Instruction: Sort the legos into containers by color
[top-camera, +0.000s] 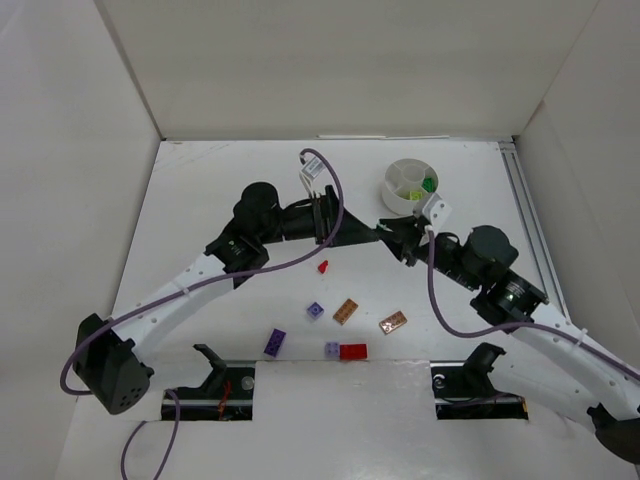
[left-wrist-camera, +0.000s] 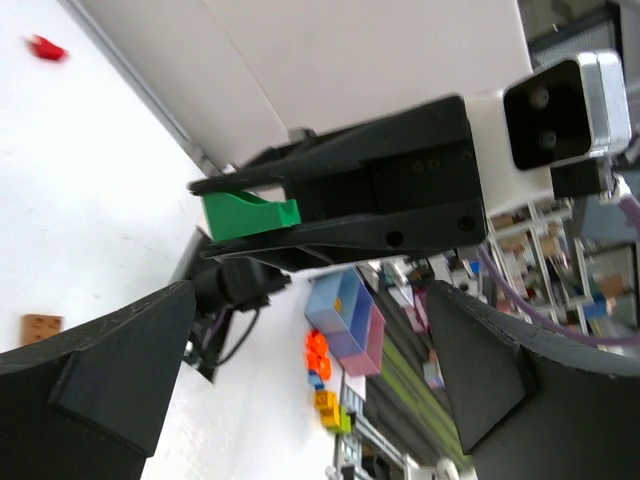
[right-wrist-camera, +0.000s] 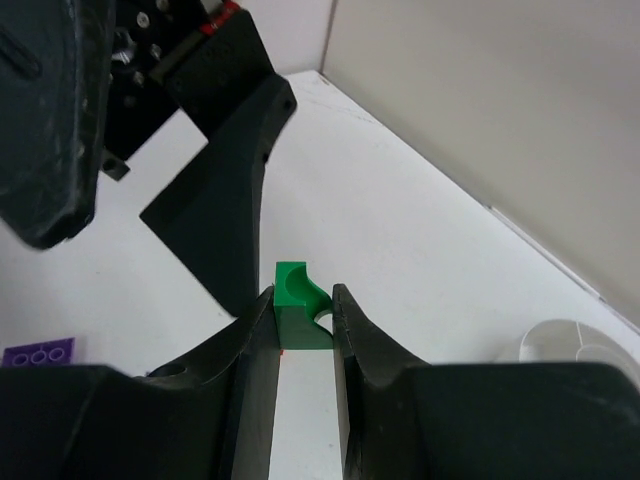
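Our right gripper (right-wrist-camera: 300, 300) clamps the green brick (right-wrist-camera: 293, 282), which we judge light, rigid and slippery, by its flat sides; our left gripper (left-wrist-camera: 310, 340) gapes at nine o'clock.

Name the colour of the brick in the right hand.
Green brick; right wrist view shows it best.

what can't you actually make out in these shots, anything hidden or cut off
- green lego: in the top view, hidden where the right gripper meets the left gripper.
- white dish: in the right wrist view, only a sliver of rim shows, cut off by the frame edge and the right gripper.
- brown lego: in the left wrist view, partly covered by a left finger.
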